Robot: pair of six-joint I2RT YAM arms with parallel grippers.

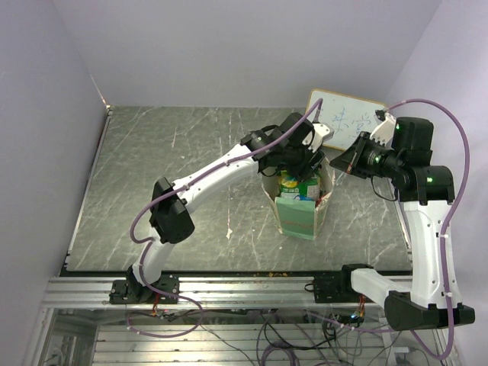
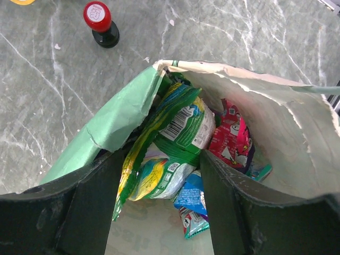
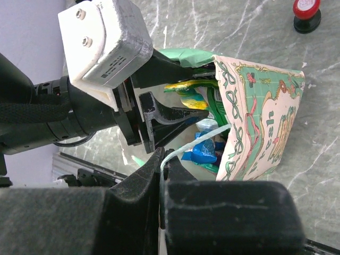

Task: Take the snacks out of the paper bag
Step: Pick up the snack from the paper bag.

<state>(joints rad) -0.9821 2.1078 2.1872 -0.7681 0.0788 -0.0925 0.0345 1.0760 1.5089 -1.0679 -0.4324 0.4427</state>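
Observation:
The paper bag [image 1: 297, 217] stands upright right of the middle of the table, mint-green outside [image 2: 111, 119] and patterned on one side [image 3: 255, 117]. My left gripper [image 2: 159, 159] hangs open in its mouth [image 1: 293, 164], one finger on each side of a green-and-yellow snack packet [image 2: 175, 133]. Beside and below that packet lie a pink packet [image 2: 231, 141], a blue one [image 2: 192, 194] and a teal one [image 2: 194, 223]. My right gripper [image 3: 163, 154] is shut on the bag's white cord handle [image 3: 202, 139], at the bag's right rim [image 1: 335, 168].
A small red-and-black knob [image 2: 100, 22] stands on the marble table beyond the bag [image 3: 306, 13]. A white board with writing [image 1: 343, 114] leans at the back right. Purple walls close in three sides; the metal rail [image 1: 229, 286] marks the near edge.

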